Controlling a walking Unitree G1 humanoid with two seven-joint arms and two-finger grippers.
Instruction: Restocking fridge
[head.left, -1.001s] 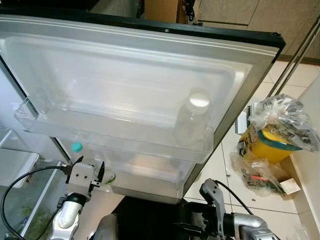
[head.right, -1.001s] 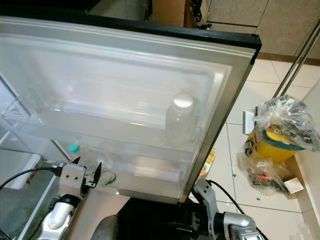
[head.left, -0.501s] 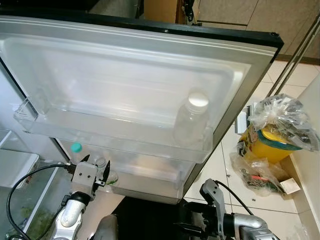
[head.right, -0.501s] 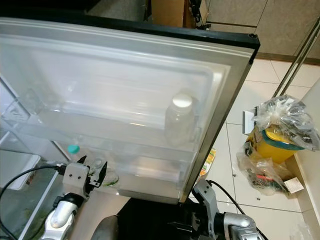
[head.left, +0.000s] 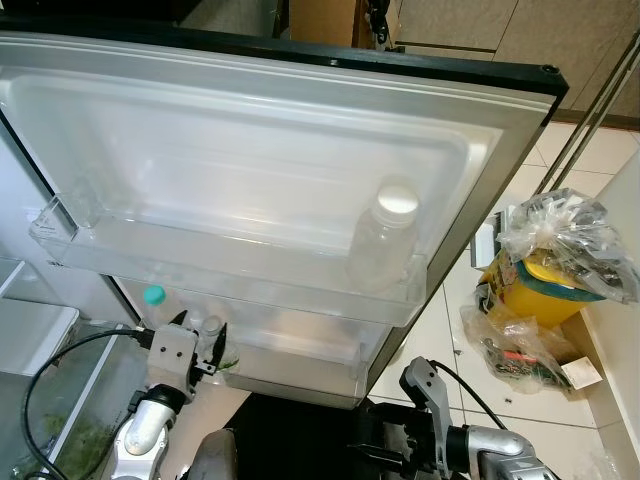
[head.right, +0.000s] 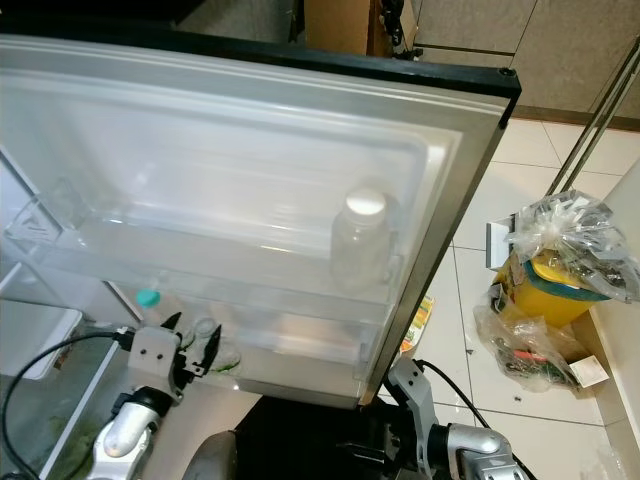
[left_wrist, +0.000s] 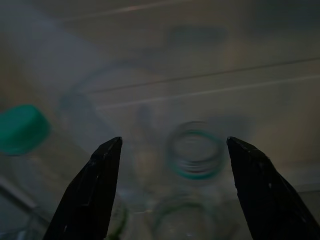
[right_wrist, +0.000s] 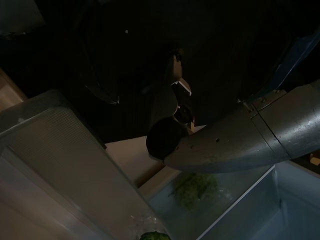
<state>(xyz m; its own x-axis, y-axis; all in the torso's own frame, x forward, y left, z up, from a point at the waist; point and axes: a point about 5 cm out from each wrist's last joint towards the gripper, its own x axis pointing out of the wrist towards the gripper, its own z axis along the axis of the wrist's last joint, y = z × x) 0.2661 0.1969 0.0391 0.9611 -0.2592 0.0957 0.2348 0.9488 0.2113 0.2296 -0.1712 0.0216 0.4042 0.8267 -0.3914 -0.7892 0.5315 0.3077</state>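
Fridge door (head.left: 250, 130) swung open, two clear door bins. L end effector (head.left: 200, 338) raised at lower bin (head.left: 300, 345), fingers (left_wrist: 95, 190) spread apart, released, nothing gripped. Between the fingers in lower bin: small clear bottle w/ open neck (left_wrist: 194, 150); green-capped bottle (head.left: 153, 295) beside it, toward hinge side. Upper bin (head.left: 230, 265) holds white-capped clear bottle (head.left: 385, 240) upright at its R end. R end effector (head.left: 425, 385) low near body, idle; can't tell open or clenched. Far R on tiled floor: plastic bags w/ yellow container (head.left: 545, 285).
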